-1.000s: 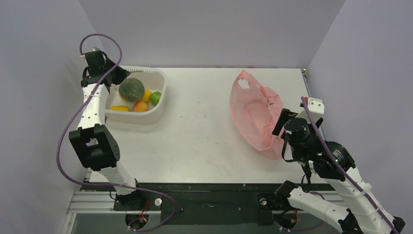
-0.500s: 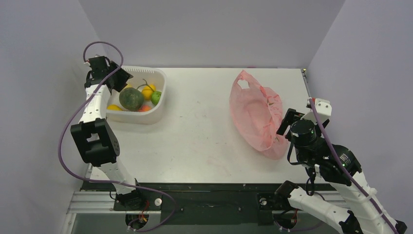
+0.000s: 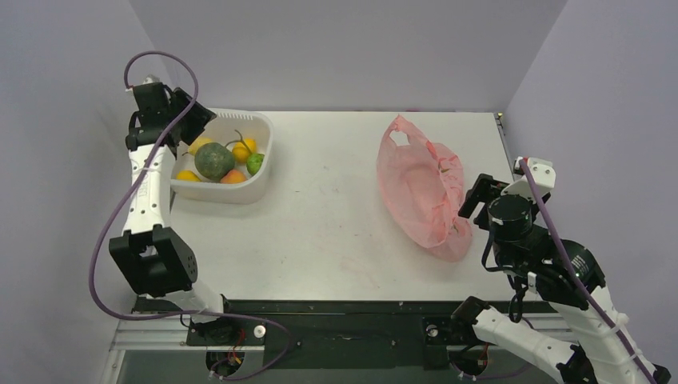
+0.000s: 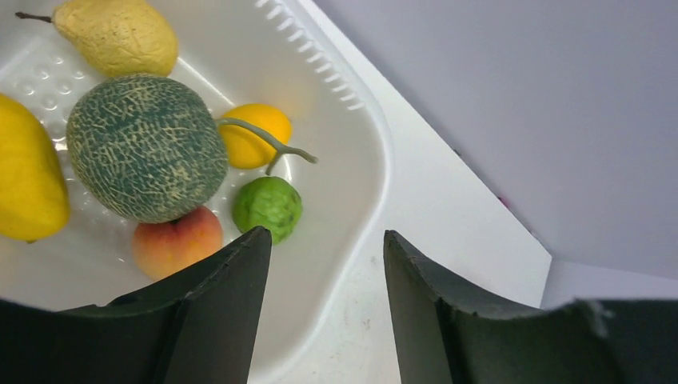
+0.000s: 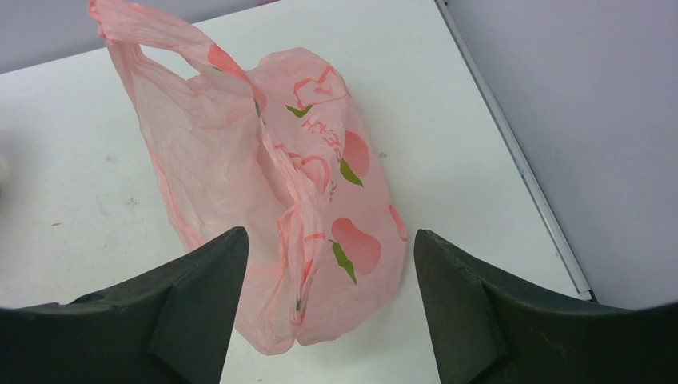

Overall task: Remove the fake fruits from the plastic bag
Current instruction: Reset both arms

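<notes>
Fake fruits [image 4: 267, 208], six (one melon [image 4: 146, 146]), lie in one basin [image 4: 356, 172], one plastic bag [image 5: 232, 160] apart; both jaws spread.

White left arm reaches tall, black two-finger left gripper [image 4: 324, 240] spread apart, holding nothing; white right arm held high, black two-finger right gripper [image 5: 328, 240] gaping wide, empty too.

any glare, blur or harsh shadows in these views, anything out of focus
Top external: even, soft light, sharp throughout, no harsh shadows around the plastic bag. Left wrist: the melon is crisp, there is a mild sheen on the white basin, and the near jaws are dark and slightly soft. Right wrist: the bag's print is sharp with no glare; the jaws are likewise dark and soft-edged.
</notes>
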